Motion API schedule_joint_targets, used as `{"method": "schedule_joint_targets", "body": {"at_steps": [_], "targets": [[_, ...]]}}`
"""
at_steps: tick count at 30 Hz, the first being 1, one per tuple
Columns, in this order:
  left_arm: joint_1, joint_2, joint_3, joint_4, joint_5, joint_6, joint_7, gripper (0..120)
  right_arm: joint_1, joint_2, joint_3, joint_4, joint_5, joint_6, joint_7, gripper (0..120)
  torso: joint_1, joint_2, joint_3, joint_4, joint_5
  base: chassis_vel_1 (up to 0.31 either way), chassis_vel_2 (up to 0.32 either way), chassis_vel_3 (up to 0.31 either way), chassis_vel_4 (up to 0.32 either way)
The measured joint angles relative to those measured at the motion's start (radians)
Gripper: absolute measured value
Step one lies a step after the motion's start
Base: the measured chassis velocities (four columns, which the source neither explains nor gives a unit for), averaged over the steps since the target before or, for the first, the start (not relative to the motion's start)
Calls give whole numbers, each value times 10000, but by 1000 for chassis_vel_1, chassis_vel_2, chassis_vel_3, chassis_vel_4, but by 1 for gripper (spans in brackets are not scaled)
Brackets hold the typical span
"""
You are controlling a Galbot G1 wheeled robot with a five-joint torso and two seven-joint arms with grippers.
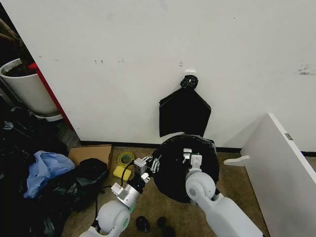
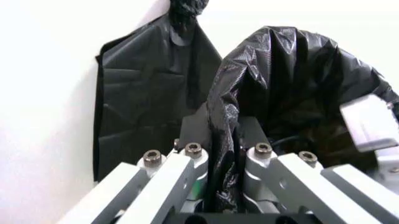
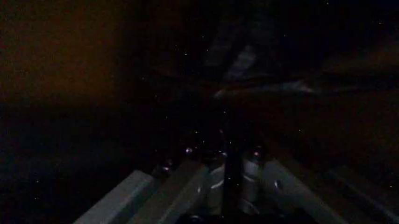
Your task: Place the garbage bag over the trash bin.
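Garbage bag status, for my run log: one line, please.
garbage bag: draped over trash bin | left gripper: shut on bag edge | right gripper: inside bag

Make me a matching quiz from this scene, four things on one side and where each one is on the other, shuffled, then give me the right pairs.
Things:
1. garbage bag
2. flat black bag with a knotted top
3. left gripper
4. white planter pot

Places:
A. hanging on the white wall
B. far left, past the end of the wall
C. draped over the bin, on the floor before the robot
D. at the bag's left edge, pinching its film

Pairs: 1-C, 2-A, 3-D, 4-B
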Motion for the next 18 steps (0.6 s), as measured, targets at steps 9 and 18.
{"method": "schedule_joint_targets", "body": {"at_steps": [9,18], "targets": [[76,2,-88,-52,31,1,-5,4,-373,-273,117,500,-248,331,-290,0,0,1,-1,-1,-2,0,0,0,0],[12,-37,-114,114,12,12,-186,4,-1094,-518,-114,1643,-1268,907,-691,0,0,1,-1,-2,-1,0,0,0,0]]}}
